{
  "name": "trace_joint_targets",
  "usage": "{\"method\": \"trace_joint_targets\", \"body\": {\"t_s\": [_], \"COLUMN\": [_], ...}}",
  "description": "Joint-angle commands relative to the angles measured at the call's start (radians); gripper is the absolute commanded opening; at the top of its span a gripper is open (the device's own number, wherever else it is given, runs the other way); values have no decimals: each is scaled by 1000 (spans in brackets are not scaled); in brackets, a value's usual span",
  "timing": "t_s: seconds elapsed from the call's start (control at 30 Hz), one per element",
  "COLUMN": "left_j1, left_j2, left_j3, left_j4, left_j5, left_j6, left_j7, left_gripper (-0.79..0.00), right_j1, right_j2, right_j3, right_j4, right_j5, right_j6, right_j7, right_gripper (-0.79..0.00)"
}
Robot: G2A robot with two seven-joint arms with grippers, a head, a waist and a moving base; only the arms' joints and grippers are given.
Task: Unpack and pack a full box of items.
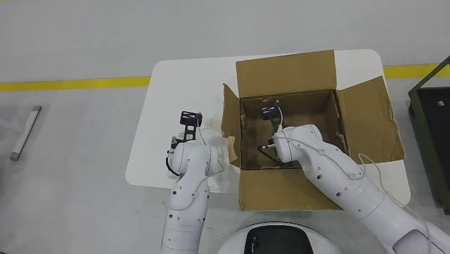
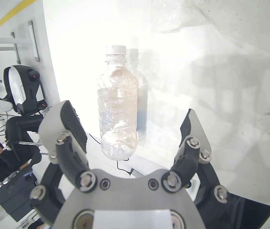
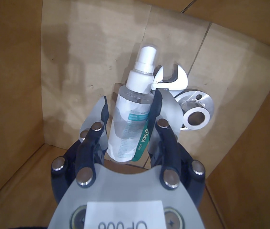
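An open cardboard box (image 1: 285, 74) stands on the white table (image 1: 190, 85). My right gripper (image 1: 271, 111) is down inside it. In the right wrist view that gripper (image 3: 130, 98) is part open around a clear spray bottle (image 3: 132, 110) with a white pump top. A wrench (image 3: 170, 78) with a green handle and a metal flange (image 3: 196, 115) lie right beside the bottle on the box floor. My left gripper (image 1: 190, 119) is over the table just left of the box. It (image 2: 127, 110) is open, with a clear plastic water bottle (image 2: 117, 101) between its fingers, untouched.
A clear plastic bag (image 2: 173, 13) lies on the table beyond the water bottle. The box's flaps (image 1: 369, 117) are folded outward on all sides. A dark green frame (image 1: 430, 141) stands off the table's right end. The table's left edge (image 2: 50, 67) is close to the bottle.
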Motion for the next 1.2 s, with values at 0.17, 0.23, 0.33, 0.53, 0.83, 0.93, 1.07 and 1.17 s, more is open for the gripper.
{"method": "trace_joint_targets", "body": {"t_s": [0.17,0.23,0.33,0.53,0.83,0.93,1.07,1.17], "left_j1": [0,0,0,0,0,0,0,0], "left_j2": [0,0,0,0,0,0,0,0], "left_j3": [0,0,0,0,0,0,0,0], "left_j4": [0,0,0,0,0,0,0,0], "left_j5": [0,0,0,0,0,0,0,0], "left_j6": [0,0,0,0,0,0,0,0], "left_j7": [0,0,0,0,0,0,0,0], "left_gripper": [0,0,0,0,0,0,0,0], "right_j1": [8,11,14,17,-4,-47,-162,-271], "right_j2": [-13,-17,-22,-32,-35,-30,-16,-6], "right_j3": [-1,-2,-2,0,58,128,288,419], "right_j4": [34,43,54,65,-12,-101,-267,-375], "right_j5": [2,2,3,-3,16,93,276,434], "right_j6": [-10,-14,-18,-21,4,-3,-68,-139], "right_j7": [-5,-6,-5,-9,-30,-88,-254,-365], "right_gripper": [-419,-416,-422,-785,-785,-785,-785,-785]}}
